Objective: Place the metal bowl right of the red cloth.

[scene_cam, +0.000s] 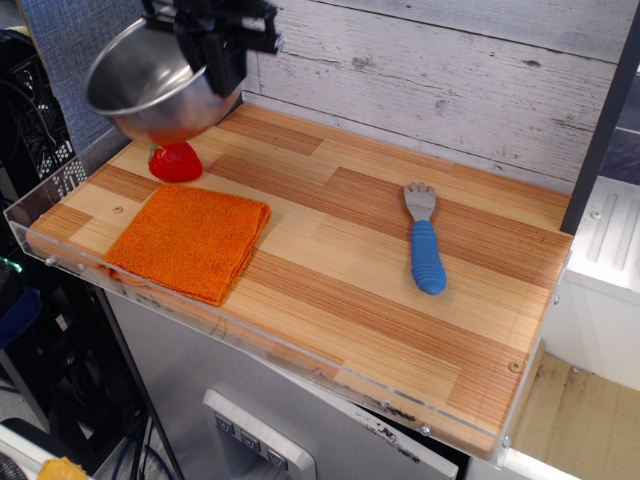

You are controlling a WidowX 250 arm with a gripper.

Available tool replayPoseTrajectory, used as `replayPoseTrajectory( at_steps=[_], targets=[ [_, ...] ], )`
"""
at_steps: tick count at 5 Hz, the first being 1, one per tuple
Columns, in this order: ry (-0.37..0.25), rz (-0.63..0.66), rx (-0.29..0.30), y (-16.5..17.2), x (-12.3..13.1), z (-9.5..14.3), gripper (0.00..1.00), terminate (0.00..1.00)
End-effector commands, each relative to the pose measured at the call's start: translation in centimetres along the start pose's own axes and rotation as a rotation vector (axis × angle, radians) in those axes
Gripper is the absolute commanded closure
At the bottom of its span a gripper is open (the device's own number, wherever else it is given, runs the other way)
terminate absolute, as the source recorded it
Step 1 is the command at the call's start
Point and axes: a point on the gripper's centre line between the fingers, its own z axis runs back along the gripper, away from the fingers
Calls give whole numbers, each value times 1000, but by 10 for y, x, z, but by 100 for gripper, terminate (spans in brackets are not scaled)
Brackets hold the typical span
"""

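The metal bowl (150,88) is shiny steel and hangs tilted in the air at the far left, above the back left corner of the table. My gripper (216,62) is shut on the bowl's right rim and carries it. The red cloth (188,240) is a folded orange-red knitted square lying flat near the front left edge, below and in front of the bowl. The bowl touches neither the cloth nor the table.
A small red toy fruit (175,161) sits just under the raised bowl. A blue-handled fork (425,243) lies at the right centre. A clear acrylic rim (60,195) edges the wooden table (340,270). A dark post stands at the back right.
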Motion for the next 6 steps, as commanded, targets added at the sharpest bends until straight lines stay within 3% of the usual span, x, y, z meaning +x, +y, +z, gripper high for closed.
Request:
replayPoseTrajectory(
  at_steps=[1,2,4,6],
  targets=[
    [-63,-241,-37,-86,-52,47,100,0],
    [-34,-273,-32,-101,-66,39,100,0],
    [130,-262,-15,-103,-61,-20,100,0],
    [160,-349,3,-117,-73,-41,100,0]
  ],
)
